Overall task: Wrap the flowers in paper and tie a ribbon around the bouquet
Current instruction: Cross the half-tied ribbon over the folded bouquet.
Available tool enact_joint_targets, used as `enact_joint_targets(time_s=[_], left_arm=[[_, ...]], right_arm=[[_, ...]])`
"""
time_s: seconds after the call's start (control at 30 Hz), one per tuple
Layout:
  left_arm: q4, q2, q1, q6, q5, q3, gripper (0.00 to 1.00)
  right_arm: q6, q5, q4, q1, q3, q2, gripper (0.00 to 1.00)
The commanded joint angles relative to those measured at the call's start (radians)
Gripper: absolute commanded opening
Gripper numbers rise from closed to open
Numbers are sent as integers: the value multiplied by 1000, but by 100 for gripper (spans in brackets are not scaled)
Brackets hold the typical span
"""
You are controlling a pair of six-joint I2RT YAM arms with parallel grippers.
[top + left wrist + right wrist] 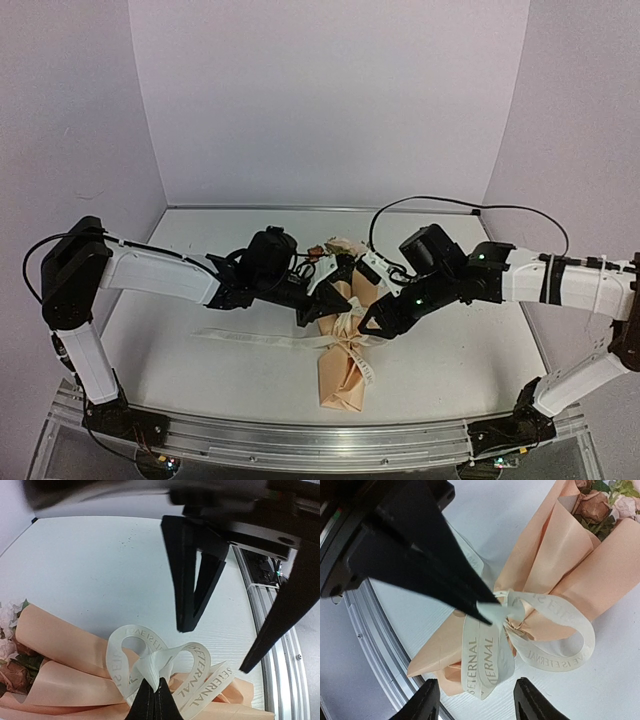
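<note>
Ribbon goes around the narrow middle of the bouquet, which lies flat on the table between the two arms. Its open end with the flowers points away from the arm bases, and its folded tip points toward the near edge. The paper is rolled into a slim cone, and we judge that the ribbon sits at the waist because there the paper is gathered most tightly and cannot open again.

The left gripper is clenched on the ribbon right at the knot. Its two black fingers are pressed together with the pale band pinched between them. We think it holds at this place so that the knot does not slip loose and the bouquet does not roll.

The right gripper is released. Its fingers stand apart just above the ribbon and we see nothing between them. It hangs near the knot, on the side of the right arm.

Two loops spread from the knot like a bow, and one long free end runs flat across the table toward the left arm. From this we judge that the wrapping is done and the tying is nearly finished. What remains is perhaps to pull the bow tight or to let it go. If the left gripper pulls upward too much, the light bouquet may lift with it.
</note>
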Motion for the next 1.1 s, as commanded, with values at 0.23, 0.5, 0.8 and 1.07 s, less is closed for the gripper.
enact_joint_targets(time_s=[0.23, 0.5, 0.8, 1.07], left_arm=[[30, -33, 40, -84, -13, -18, 0], [24, -43, 54, -106, 3, -25, 0], [6, -44, 61, -114, 8, -28, 0], [-18, -37, 68, -108, 32, -33, 0]], right_arm=[[-21, 185, 213, 94, -198, -103, 54], [-47, 364, 329, 223, -228, -14, 50], [-53, 487, 409, 258, -229, 74, 43], [-27, 471, 451, 261, -256, 92, 41]])
